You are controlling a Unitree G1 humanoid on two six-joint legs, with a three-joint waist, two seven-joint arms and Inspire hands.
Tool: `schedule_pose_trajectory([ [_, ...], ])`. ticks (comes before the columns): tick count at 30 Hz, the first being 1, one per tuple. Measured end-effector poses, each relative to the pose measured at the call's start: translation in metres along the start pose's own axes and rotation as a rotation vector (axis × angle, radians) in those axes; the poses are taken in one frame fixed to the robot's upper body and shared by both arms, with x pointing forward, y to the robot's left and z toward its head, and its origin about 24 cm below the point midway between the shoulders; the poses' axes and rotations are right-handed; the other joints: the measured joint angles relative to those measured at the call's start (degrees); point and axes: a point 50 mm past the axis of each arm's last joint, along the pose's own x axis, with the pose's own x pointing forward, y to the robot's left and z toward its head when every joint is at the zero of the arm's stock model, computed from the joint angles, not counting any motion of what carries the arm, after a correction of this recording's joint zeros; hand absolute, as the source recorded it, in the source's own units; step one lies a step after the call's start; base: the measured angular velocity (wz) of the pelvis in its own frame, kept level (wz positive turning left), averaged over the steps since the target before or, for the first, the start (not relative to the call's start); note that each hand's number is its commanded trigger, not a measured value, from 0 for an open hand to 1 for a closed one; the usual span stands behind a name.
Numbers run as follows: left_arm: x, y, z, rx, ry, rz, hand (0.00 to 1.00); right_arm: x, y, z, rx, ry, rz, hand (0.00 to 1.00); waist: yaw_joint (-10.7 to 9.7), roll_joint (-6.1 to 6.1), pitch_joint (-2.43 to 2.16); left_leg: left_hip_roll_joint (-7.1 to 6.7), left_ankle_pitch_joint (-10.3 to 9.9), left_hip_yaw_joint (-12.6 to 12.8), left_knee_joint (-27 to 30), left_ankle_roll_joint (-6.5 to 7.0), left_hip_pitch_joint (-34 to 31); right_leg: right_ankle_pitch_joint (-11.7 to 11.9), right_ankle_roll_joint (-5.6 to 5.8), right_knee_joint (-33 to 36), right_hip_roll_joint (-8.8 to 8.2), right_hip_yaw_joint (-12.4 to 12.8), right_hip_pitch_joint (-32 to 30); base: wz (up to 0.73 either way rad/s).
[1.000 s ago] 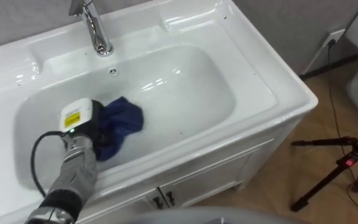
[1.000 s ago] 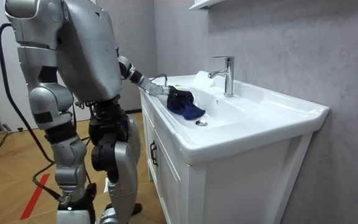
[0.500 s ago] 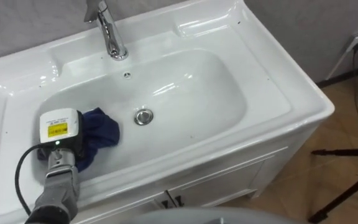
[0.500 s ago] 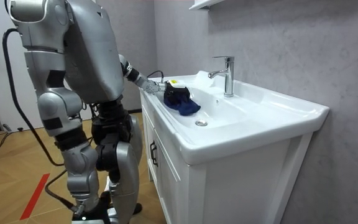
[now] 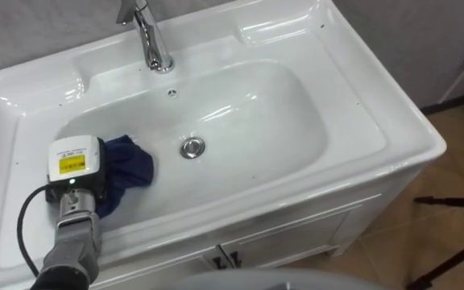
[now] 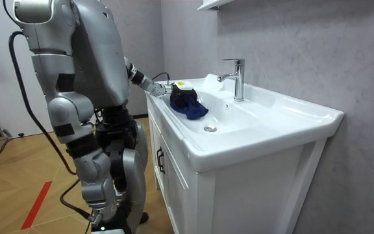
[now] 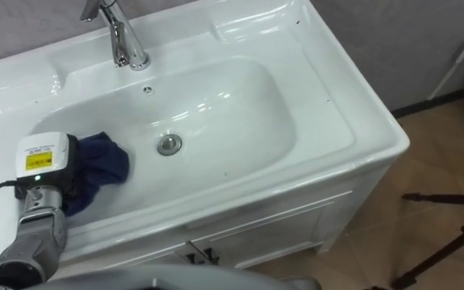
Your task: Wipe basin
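The blue cloth (image 5: 129,165) lies at the left side of the white basin (image 5: 296,105), left of the drain (image 5: 192,147). The left hand (image 5: 74,181) sits on it. Its fingers are hidden, so I cannot tell if they grip. A shiny tap (image 5: 147,36) stands at the far edge. The robot stands on a wooden floor (image 6: 18,188) by the white cabinet (image 6: 174,188).

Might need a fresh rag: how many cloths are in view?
1: the blue cloth, under the left hand at the basin's left end. More could hide beneath.
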Motion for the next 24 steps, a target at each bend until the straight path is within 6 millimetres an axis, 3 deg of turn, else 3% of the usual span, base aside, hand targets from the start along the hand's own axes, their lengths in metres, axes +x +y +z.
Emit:
schedule_pose_trajectory([
  [12,0.006,0.008,0.002,-0.033,0.008,0.045,1.00,0.001,0.004,-0.012,0.014,0.009,0.010,0.00,-0.61,-0.86,0.61,-0.03,-0.01,-0.24,0.28,-0.01,-0.87,-0.08,-0.07,-0.85,0.04,-0.07,-0.11,0.02],
  [17,0.016,0.023,0.000,-0.194,0.064,0.067,1.00,0.001,0.005,-0.010,0.014,-0.015,0.007,0.00,-1.49,-1.40,1.08,-0.09,-0.01,-1.30,0.35,-0.02,-1.50,-0.08,-0.07,-0.98,0.03,-0.90,-0.32,0.08],
  [19,0.020,0.030,-0.001,-0.244,0.084,0.097,1.00,0.001,0.006,-0.008,0.013,-0.030,0.007,0.00,-1.66,-1.23,0.99,-0.07,-0.01,-1.31,0.47,-0.02,-2.38,-0.07,-0.08,-0.72,0.01,-1.08,-0.94,0.10],
  [22,0.025,0.040,-0.001,-0.314,0.094,0.135,1.00,0.001,0.008,-0.008,-0.004,-0.038,0.012,0.00,-1.51,-1.44,1.55,-0.07,-0.02,-1.40,0.49,-0.03,-3.02,-0.04,-0.08,-0.34,-0.03,-1.40,-1.12,0.06],
  [24,0.027,0.049,0.002,-0.356,0.086,0.171,1.00,0.001,0.009,-0.007,-0.004,-0.041,0.015,0.00,-1.33,-1.44,1.58,-0.08,-0.05,-1.41,0.60,-0.08,-3.25,-0.03,-0.07,-0.33,-0.05,-1.36,-1.48,0.00],
])
